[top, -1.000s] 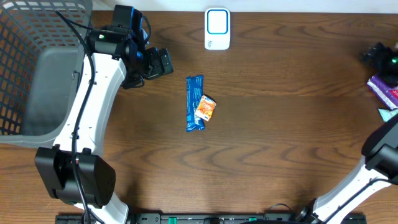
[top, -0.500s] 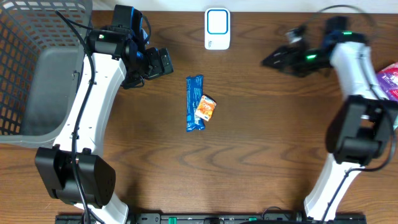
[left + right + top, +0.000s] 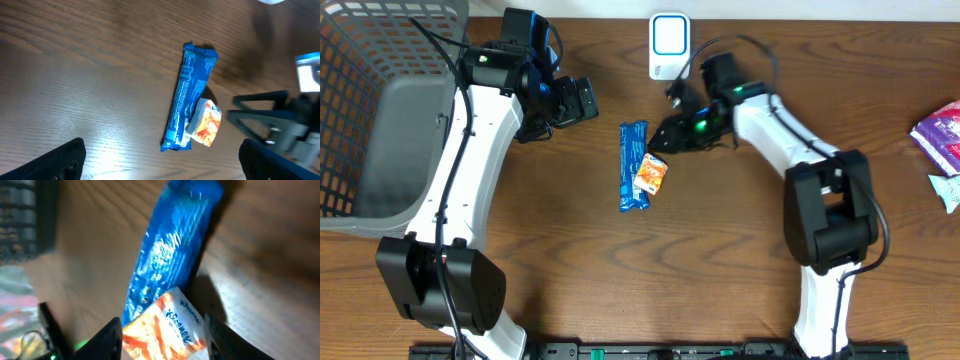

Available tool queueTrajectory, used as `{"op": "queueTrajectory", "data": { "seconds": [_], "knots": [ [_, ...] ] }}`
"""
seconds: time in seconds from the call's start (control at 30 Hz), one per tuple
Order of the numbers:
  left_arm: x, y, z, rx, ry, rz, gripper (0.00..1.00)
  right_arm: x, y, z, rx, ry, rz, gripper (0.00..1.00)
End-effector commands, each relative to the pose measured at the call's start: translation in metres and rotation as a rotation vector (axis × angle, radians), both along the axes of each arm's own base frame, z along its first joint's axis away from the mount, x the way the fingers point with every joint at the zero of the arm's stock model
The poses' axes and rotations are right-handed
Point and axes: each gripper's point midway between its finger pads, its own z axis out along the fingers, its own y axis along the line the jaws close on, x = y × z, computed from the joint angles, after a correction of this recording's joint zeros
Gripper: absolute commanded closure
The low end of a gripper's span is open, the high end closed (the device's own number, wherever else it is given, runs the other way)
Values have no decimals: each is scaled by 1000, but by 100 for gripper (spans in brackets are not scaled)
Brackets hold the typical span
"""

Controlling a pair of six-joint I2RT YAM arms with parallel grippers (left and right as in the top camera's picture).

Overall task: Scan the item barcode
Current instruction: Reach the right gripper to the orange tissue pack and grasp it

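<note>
Jaws of the right gripper (image 3: 162,335) were reaching for the small orange tissue packet (image 3: 650,174), which leaned on a long blue foil wrapper (image 3: 633,165) in front of the white box scanner (image 3: 670,46), probably to lift it for scanning, while the left gripper (image 3: 582,100) hung wide open left of the scanner.

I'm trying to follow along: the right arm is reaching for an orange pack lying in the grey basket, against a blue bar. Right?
Not in the basket. The overhead view shows the orange pack lying on the wooden table, against the blue bar, with the right gripper reaching for it.
</note>
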Motion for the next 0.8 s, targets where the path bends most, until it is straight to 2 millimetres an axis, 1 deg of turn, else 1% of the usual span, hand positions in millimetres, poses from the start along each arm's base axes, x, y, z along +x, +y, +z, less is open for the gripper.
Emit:
{"op": "queueTrajectory", "data": {
  "seconds": [0.0, 0.1, 0.17, 0.23, 0.27, 0.3, 0.37, 0.47, 0.53, 0.6, 0.67, 0.77],
  "knots": [
    [1, 4, 0, 16, -5, -1, 2, -13, 5, -20, -114, 66, -80, 53],
    [1, 4, 0, 16, -5, -1, 2, -25, 12, -30, -163, 70, -66, 52],
    [1, 4, 0, 16, -5, -1, 2, -29, 7, -40, -247, 68, -89, 54],
    [1, 4, 0, 16, -5, -1, 2, -30, -8, -49, -351, 62, -119, 54],
    [1, 4, 0, 16, -5, -1, 2, -32, -17, -52, -404, 63, -129, 51],
    [1, 4, 0, 16, -5, -1, 2, -34, -29, -54, -470, 76, -155, 49],
    [1, 4, 0, 16, -5, -1, 2, -39, -52, -54, -575, 100, -193, 47],
    [1, 4, 0, 16, -5, -1, 2, -47, -81, -43, -678, 130, -214, 47],
    [1, 4, 0, 16, -5, -1, 2, -53, -97, -31, -730, 137, -226, 46],
    [1, 4, 0, 16, -5, -1, 2, -58, -109, -17, -775, 127, -235, 45],
    [1, 4, 0, 16, -5, -1, 2, -59, -116, -4, -795, 104, -242, 44],
    [1, 4, 0, 16, -5, -1, 2, -56, -110, 14, -750, 37, -185, 44]
  ]
}}
